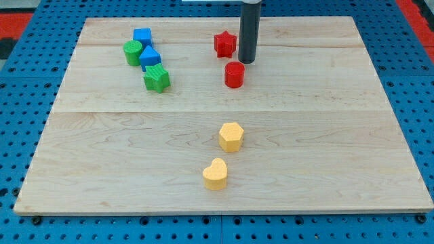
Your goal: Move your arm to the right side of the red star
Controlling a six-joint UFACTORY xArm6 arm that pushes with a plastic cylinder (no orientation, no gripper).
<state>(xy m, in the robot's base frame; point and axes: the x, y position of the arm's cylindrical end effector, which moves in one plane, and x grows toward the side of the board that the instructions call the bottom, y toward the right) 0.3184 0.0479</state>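
The red star (224, 44) lies near the view's top, just right of centre, on the wooden board (325, 135). My tip (247, 62) is the lower end of the dark rod and rests on the board just right of the star, slightly below it, with a small gap between them. A red cylinder (234, 74) stands just below the tip and a little to its left.
At the view's upper left sit a blue cube (142, 36), a green cylinder (133, 52), a second blue block (150, 57) and a green star (156, 79). A yellow hexagon (231, 136) and a yellow heart (215, 174) lie below centre. Blue pegboard surrounds the board.
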